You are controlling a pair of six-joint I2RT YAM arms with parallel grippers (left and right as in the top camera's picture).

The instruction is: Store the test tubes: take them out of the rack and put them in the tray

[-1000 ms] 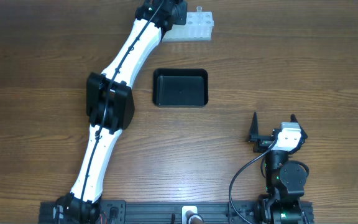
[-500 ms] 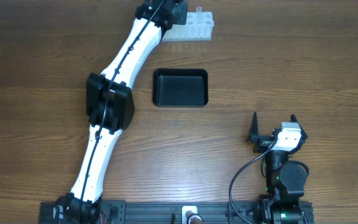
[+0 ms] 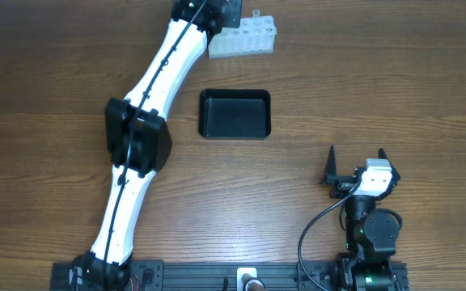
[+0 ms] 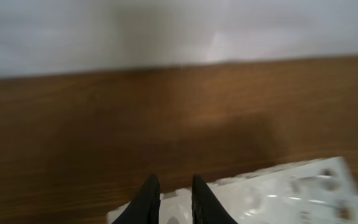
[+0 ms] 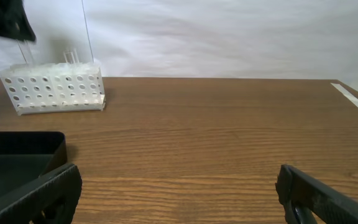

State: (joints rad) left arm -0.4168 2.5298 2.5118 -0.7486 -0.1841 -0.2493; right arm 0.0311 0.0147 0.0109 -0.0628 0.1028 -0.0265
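Item 1, my left end effector (image 4: 171,200): at the far edge of the bench (image 3: 395,81), over the left end of the rack (image 3: 245,39). Its fingers (image 4: 149,198) stand close together with only a slim gap between them. I cannot tell whether anything is clamped in that gap.

Item 2, rack: white, many holes, near the middle of the far edge and lying slightly askew to it. Its left end sits directly under my left end effector; most of its length runs off to that end effector's right.

Item 3, test tube (image 3: 256,14): upright in the rack's far row, a little right of my left end effector.

Item 4, tray (image 3: 235,113): black, rectangular, around the middle of the bench, nearer my bases than the rack and apart from it.

Item 5, my right end effector (image 3: 356,162): close to the near edge at the right, spread wide, holding nothing, well apart from rack and tray.
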